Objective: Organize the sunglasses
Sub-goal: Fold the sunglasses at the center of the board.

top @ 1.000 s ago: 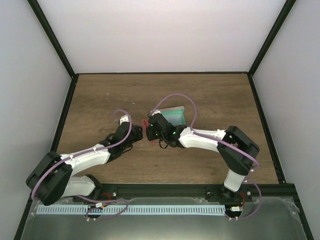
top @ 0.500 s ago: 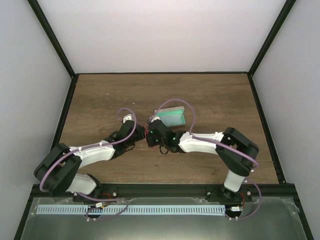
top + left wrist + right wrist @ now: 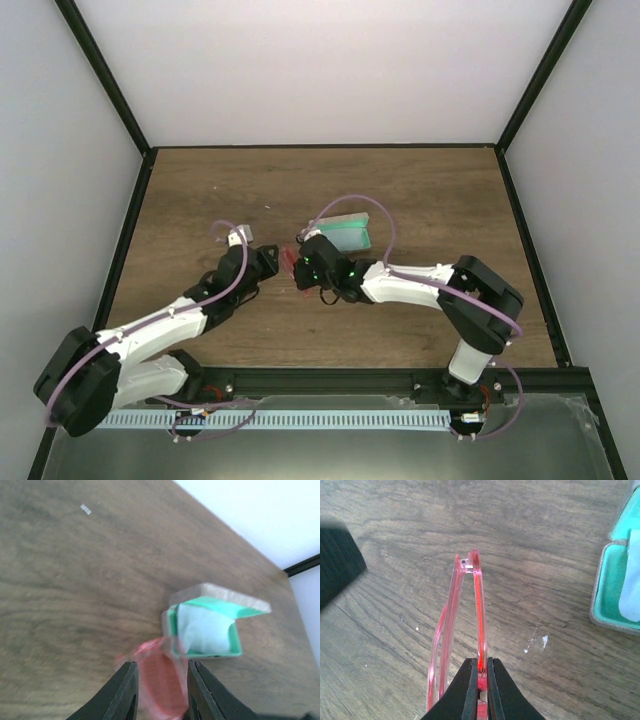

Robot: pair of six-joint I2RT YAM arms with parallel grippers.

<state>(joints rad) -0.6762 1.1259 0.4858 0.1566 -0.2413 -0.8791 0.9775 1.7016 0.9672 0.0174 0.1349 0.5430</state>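
Note:
The sunglasses have a thin red frame and are folded edge-on above the wooden table. My right gripper is shut on one red arm of them. In the top view the sunglasses sit between my right gripper and my left gripper. In the left wrist view the sunglasses are blurred, between and just beyond the open fingers of the left gripper, which do not close on them.
The grey case lies open just behind the right gripper, its green lining showing and a pale cloth inside. The case's edge shows at the right of the right wrist view. The black enclosure frame borders the table.
My left arm has folded back and its wrist has drawn back a little to the left of the sunglasses. The right gripper still holds the sunglasses in almost the same spot.

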